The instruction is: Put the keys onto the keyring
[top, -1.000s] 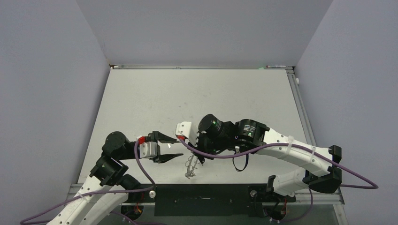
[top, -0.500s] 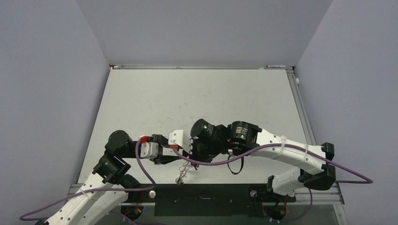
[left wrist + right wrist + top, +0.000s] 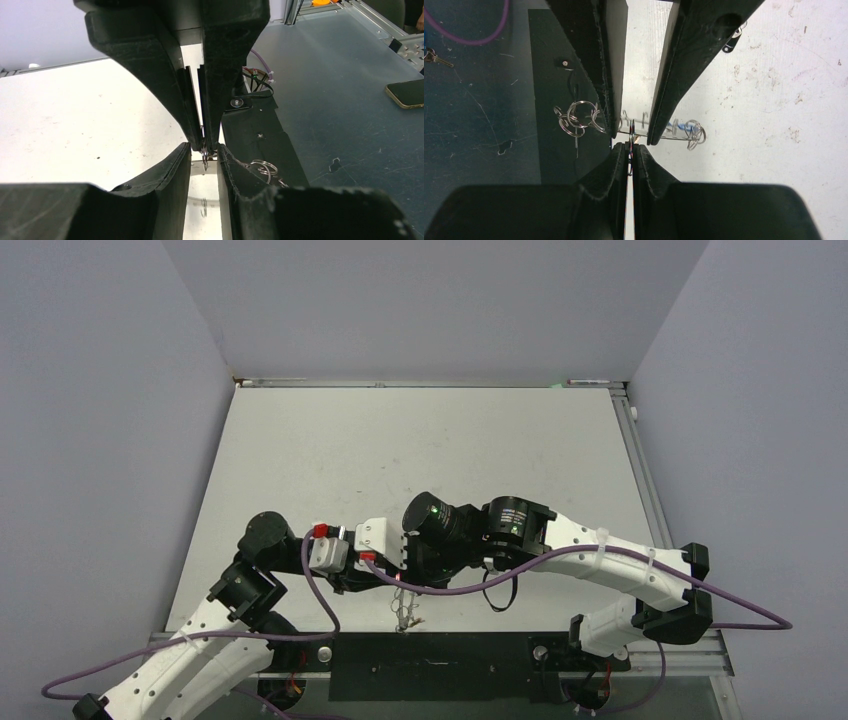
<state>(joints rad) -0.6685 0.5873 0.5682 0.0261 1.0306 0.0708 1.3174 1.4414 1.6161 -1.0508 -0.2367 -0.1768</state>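
The keyring (image 3: 664,134) shows edge-on, a thin silver band rimmed with wire loops (image 3: 576,117), with a blue bit (image 3: 679,127) among them. My right gripper (image 3: 629,148) is shut on its edge and holds it above the table's near edge. In the top view the keyring (image 3: 405,612) hangs below both grippers. My left gripper (image 3: 205,148) is open, one finger on each side of the ring just under the right gripper's fingers (image 3: 220,100). Loops (image 3: 262,167) also show in the left wrist view. No whole key is clearly seen.
The white table (image 3: 420,460) ends just under the grippers at a black strip (image 3: 440,665). Beyond it lies a dark floor with a small key (image 3: 431,56), a purple cable (image 3: 469,35) and a phone (image 3: 407,92). A small metal piece (image 3: 731,37) lies on the table.
My left gripper has moved right to the right gripper and narrowed around the ring. The right gripper has shifted left and nearer the front edge, with the ring swinging below it.
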